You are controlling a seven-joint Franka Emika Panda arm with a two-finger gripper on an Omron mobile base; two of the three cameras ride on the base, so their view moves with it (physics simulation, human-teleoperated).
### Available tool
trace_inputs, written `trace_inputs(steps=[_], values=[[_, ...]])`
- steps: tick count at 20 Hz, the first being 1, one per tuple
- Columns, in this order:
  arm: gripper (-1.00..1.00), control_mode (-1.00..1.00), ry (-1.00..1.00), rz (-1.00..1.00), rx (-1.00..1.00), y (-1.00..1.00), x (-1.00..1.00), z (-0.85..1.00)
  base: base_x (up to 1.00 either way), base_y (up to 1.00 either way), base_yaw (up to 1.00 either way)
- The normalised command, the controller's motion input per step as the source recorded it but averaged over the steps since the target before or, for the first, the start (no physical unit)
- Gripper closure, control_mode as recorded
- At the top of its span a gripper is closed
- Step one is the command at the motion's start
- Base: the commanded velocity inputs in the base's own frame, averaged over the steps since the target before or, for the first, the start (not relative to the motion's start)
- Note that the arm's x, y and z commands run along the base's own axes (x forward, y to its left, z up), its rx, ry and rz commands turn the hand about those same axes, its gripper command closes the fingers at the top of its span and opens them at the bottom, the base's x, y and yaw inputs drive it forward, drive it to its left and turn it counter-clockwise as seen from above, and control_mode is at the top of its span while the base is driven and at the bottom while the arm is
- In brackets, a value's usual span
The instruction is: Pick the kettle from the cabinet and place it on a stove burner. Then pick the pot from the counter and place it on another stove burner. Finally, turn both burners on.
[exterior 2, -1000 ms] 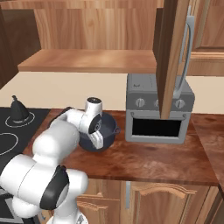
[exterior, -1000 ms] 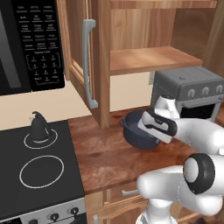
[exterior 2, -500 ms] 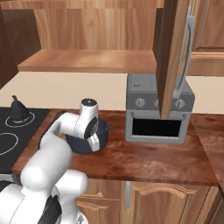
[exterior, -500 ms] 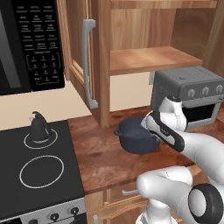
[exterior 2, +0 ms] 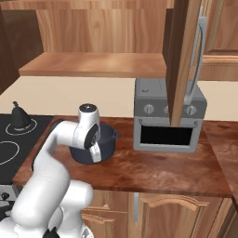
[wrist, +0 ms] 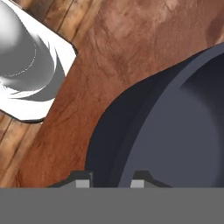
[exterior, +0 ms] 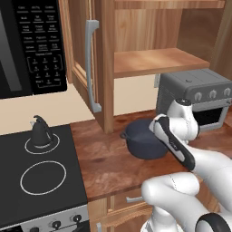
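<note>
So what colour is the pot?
Dark blue-grey, all over. The pot shows best in the left base view.

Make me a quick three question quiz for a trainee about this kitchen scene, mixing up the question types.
1. True or false: the kettle stands on a burner of the stove.
2. Multiple choice: the pot rests on A) the stove, B) the counter, C) the cabinet shelf.
3. Fill in: in the hand view, the claw has one fingertip either side of the pot's ____.

Key: 1 true; 2 B; 3 rim.
</note>
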Motion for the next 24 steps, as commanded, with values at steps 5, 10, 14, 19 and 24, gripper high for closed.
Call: trace_inputs(steps=[5, 10, 14, 19, 24], values=[[1.0, -1.0, 0.0, -0.07, 0.0, -0.05, -0.23, 0.27, 0.0, 0.0, 0.0], [1.0, -1.0, 0.0, -0.08, 0.0, -0.08, -0.3, 0.41, 0.0, 0.0, 0.0], [1.0, -1.0, 0.0, -0.08, 0.0, -0.12, -0.36, 0.41, 0.0, 0.0, 0.0], [1.0, -1.0, -0.02, -0.07, 0.0, -0.08, -0.42, 0.38, 0.0, 0.0, 0.0], [1.0, -1.0, -0.06, -0.07, 0.0, -0.02, -0.45, 0.38, 0.0, 0.0, 0.0]])
